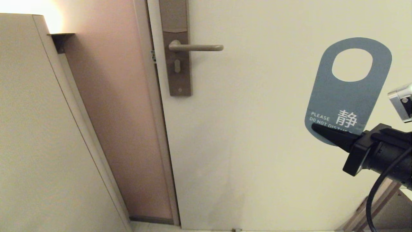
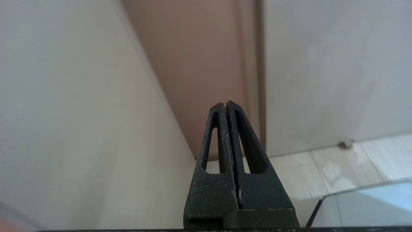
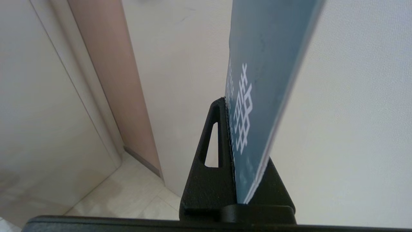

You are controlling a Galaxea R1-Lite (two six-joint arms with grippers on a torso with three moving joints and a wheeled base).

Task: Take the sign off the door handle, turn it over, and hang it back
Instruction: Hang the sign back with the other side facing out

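Observation:
The sign (image 1: 344, 96) stands upright in front of the door, far right of the door handle (image 1: 196, 47), its blue-grey side with white text facing me and its oval hole at the top. My right gripper (image 1: 317, 129) is shut on the sign's bottom edge, its black fingers lying across the lowest line of text. In the right wrist view the sign (image 3: 260, 96) rises edge-on from between the fingers of the right gripper (image 3: 230, 101). The handle is bare. My left gripper (image 2: 225, 103) is shut on nothing, low down and pointing nearly level at the wall by the door frame.
The handle's tall backplate (image 1: 176, 64) with a keyhole is at the cream door's (image 1: 257, 145) left edge. A pinkish wall strip (image 1: 119, 112) and a cream cabinet panel (image 1: 32, 129) stand to the left. A wooden edge (image 1: 379, 199) shows at bottom right.

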